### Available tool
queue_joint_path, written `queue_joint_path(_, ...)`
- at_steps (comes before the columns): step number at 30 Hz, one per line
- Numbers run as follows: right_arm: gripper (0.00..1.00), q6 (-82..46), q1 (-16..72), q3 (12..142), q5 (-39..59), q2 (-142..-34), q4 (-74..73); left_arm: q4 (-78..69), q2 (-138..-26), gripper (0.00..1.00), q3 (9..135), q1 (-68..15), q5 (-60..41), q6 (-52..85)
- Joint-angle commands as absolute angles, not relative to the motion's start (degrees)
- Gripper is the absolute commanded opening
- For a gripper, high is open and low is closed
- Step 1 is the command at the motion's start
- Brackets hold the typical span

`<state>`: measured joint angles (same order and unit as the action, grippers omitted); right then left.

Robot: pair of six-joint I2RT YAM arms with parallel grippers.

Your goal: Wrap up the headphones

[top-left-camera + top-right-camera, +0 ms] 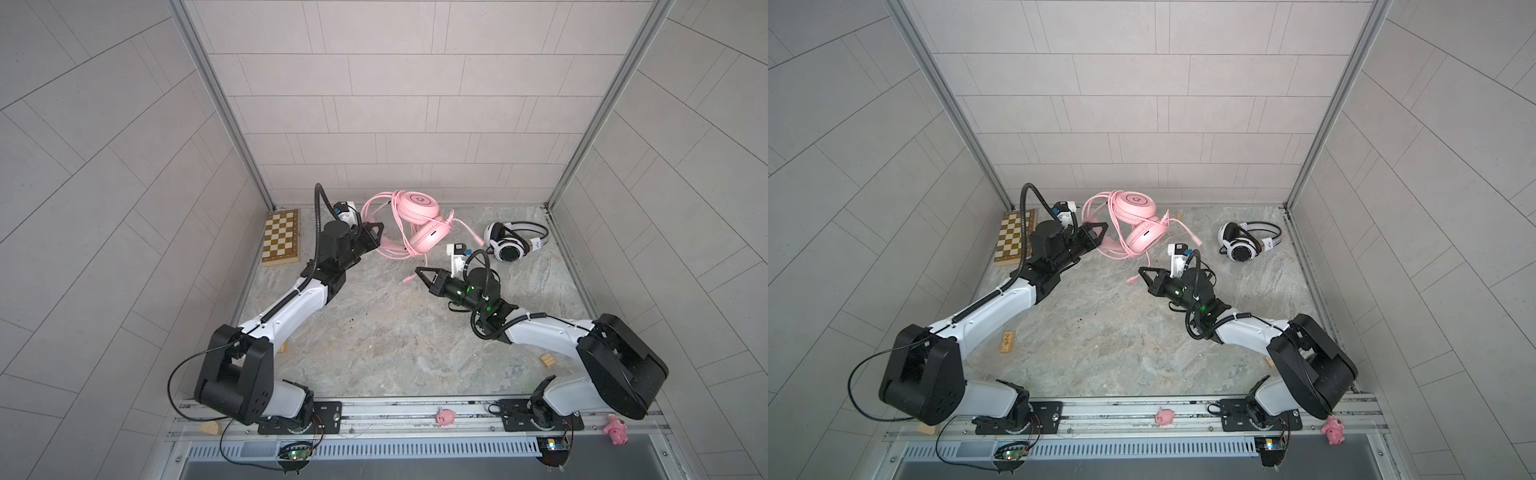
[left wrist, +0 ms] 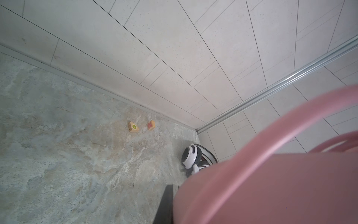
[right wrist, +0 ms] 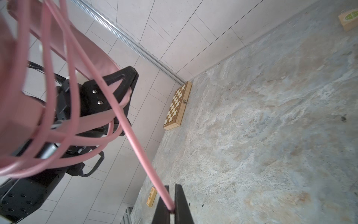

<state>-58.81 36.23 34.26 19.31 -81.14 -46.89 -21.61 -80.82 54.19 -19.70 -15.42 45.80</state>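
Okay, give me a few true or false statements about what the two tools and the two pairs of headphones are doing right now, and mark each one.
1. The right tool is shut on the pink cable. True.
2. The left tool holds nothing. False: it is shut on the headband of the pink headphones.
3. The white headphones lie on the table, with neither tool touching them. True.
4. In both top views the chessboard lies next to the white headphones. False: it lies in the far left corner, beside the left arm, across the table from them.
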Motion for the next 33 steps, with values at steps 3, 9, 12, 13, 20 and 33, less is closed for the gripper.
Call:
queue_joint_path(3, 0.03, -64.1, 37.6, 38.6, 22.1, -77.1, -42.1, -26.7, -79.6, 0.00, 54.4, -19.2, -12.0, 48.5)
queue_joint_path(9, 0.03, -64.3, 40.7, 42.6, 21.6, -73.7, -36.0, -24.7, -78.8, 0.00, 53.9, -19.6, -7.9, 45.7)
queue_joint_path(12, 0.03, -65.4, 41.3, 44.0, 21.6, -73.2, -35.9, -23.9, -78.6, 0.00, 53.4, -19.9, -5.9, 45.5)
queue_joint_path(13, 0.03, -66.0, 41.5, 44.5, 22.2, -73.5, -36.1, -24.0, -78.9, 0.00, 53.5, -19.9, -6.0, 45.6)
queue_joint_path(20, 0.03, -67.9, 42.5, 46.0, 21.5, -75.1, -38.8, -22.2, -79.8, 0.00, 54.2, -20.7, -6.0, 45.0)
queue_joint_path(33, 0.02, -57.9, 43.2, 46.6, 4.0, -74.9, -41.8, -18.8, -79.5, 0.00, 56.0, -24.0, -5.6, 42.8)
